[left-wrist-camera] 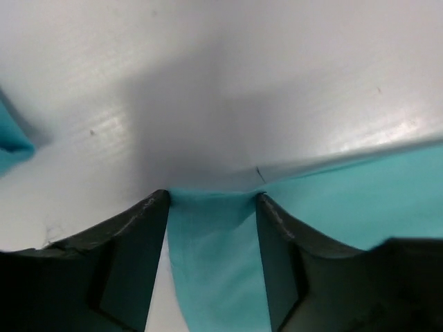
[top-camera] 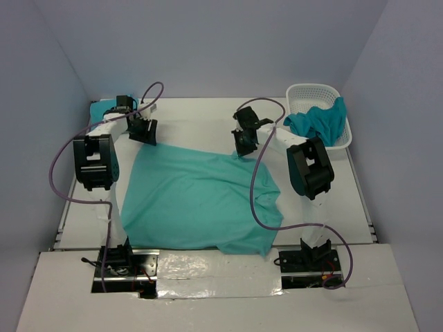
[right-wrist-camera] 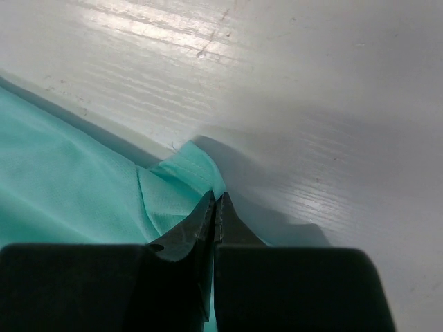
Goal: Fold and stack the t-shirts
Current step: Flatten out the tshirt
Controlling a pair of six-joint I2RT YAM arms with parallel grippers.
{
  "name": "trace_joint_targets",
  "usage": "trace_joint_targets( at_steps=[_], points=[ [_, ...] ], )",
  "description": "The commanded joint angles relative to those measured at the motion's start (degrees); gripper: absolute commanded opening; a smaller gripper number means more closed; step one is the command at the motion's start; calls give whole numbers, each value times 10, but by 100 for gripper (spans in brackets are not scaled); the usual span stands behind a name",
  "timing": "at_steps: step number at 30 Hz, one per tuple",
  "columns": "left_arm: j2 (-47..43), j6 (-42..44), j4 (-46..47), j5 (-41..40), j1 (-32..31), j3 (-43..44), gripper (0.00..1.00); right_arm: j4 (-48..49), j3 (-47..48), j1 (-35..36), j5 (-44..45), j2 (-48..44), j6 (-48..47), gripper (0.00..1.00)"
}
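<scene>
Fingers (left-wrist-camera: pixel 138 235) of the left gripper (left-wrist-camera: pixel 213 197) stand spread apart with a clear gap between the pads. A strip of the spread t-shirt (left-wrist-camera: pixel 214 263) lies in that gap, and its far edge ends level with the fingertips. The pads do not close on the cloth. More of the same shirt extends to the right of the fingers. Bare white table (left-wrist-camera: pixel 228 76) lies ahead of the tips.

Fingers (right-wrist-camera: pixel 187 232) of the right gripper (right-wrist-camera: pixel 214 200) are pressed together. A puckered corner of the spread t-shirt (right-wrist-camera: pixel 69 180) is pinched between them and bunches just ahead of the tips. The rest of the cloth runs off to the left of the fingers. Table surface (right-wrist-camera: pixel 311 104) lies ahead and to the right.

In the top view, the left gripper (top-camera: pixel 143 131) and right gripper (top-camera: pixel 243 144) sit at the two far corners of the spread t-shirt (top-camera: pixel 201 200). It lies mostly flat between the arms, with its near right corner creased.

- Purple cable (top-camera: pixel 257 197) from the right arm loops across the shirt's right side.
- White basket (top-camera: pixel 315 90) stands beyond and to the right of the right fingers, with a crumpled second t-shirt (top-camera: pixel 320 121) hanging over its rim.
- Teal cloth piece (top-camera: pixel 100 109) lies beyond and to the left of the left fingers. It is partly hidden by the arm, so its shape cannot be told.
</scene>
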Motion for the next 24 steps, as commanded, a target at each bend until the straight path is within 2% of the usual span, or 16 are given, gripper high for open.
trace_joint_targets(
  at_steps=[1, 2, 3, 4, 5, 7, 12, 14, 16, 17, 19, 20, 21, 22, 23, 24],
  points=[
    [54, -13, -11, -20, 1, 25, 64, 22, 35, 4, 45, -38, 3, 0],
    [58, -8, -15, -15, -3, 25, 51, 22, 44, 3, 56, -36, 5, 0],
    [62, -1, -23, -6, -5, 24, 17, 22, 53, 3, 89, -35, 8, 0],
    [61, 0, -23, 5, -8, 15, 4, 24, 68, 3, 107, -36, 9, 0],
    [57, 1, -20, 9, -10, 8, 0, 28, 75, 3, 129, -37, 11, 0],
    [37, 7, -5, 16, -10, -11, 0, 49, 83, 7, 207, -53, 17, 0],
    [-42, 9, 64, 18, -10, -67, 0, 225, 2, 52, 350, -129, -16, 0],
    [-46, 13, 69, 9, -9, -67, 0, 257, 0, 67, 386, -122, -45, 0],
    [-34, 16, 61, 6, -10, -51, 0, 226, 43, 72, 390, -71, -40, 0],
    [-28, 15, 56, 0, -10, -46, 0, 180, 64, 71, 376, -28, -29, 1],
    [-10, 7, 58, -7, -9, -32, 0, 145, 130, 69, 354, 19, -35, 14],
    [-3, 3, 58, -11, -10, -25, 0, 80, 167, 65, 299, 68, -28, 25],
    [5, -8, 56, -25, -9, -15, 0, 40, 204, 59, 268, 90, -14, 49],
    [25, -11, 50, -32, -10, 13, 0, 4, 274, 41, 247, 109, 9, 56],
    [35, -18, 36, -40, -8, 28, 0, -29, 293, 32, 216, 121, 27, 60],
    [43, -25, 32, -60, -7, 44, 0, -27, 296, 23, 209, 114, 51, 68]
  ],
)
